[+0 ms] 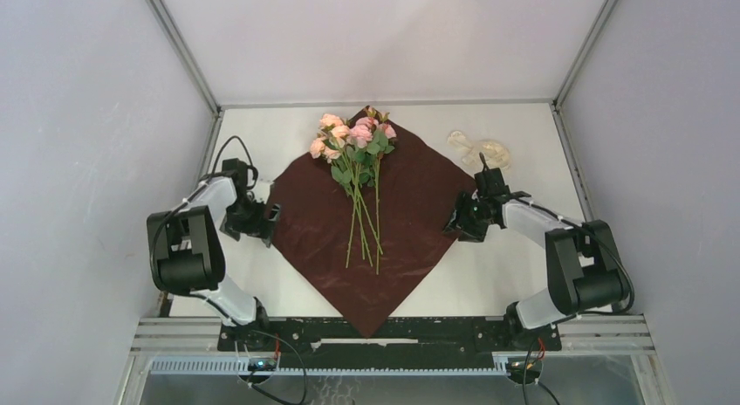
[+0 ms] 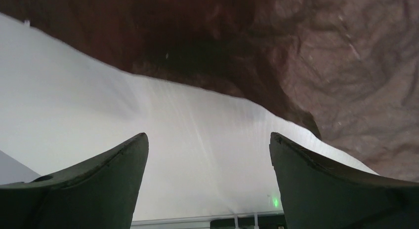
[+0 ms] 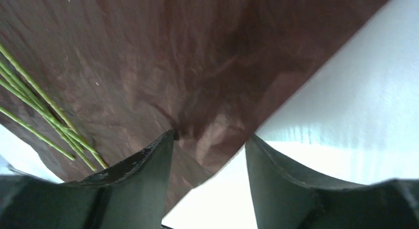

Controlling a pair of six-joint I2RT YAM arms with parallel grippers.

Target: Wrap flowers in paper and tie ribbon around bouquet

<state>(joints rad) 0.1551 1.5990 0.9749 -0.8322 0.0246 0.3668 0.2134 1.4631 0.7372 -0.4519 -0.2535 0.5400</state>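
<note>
The deep red paper (image 1: 410,213) lies flat as a diamond on the table. The flowers (image 1: 353,134), pink roses with long green stems (image 3: 44,110), lie along its middle, heads toward the back. The cream ribbon (image 1: 478,148) sits in loops at the back right, off the paper. My left gripper (image 1: 272,215) is low at the paper's left corner; in the left wrist view it (image 2: 209,142) is wide open over bare table, the paper (image 2: 346,66) just ahead. My right gripper (image 1: 454,222) is at the right corner, open (image 3: 210,140), with the paper's edge (image 3: 197,56) between its fingers, unpinched.
The white table (image 1: 524,274) is walled by grey panels on the left, right and back. A black rail (image 1: 375,331) with both arm bases runs along the near edge, and the paper's near corner reaches it.
</note>
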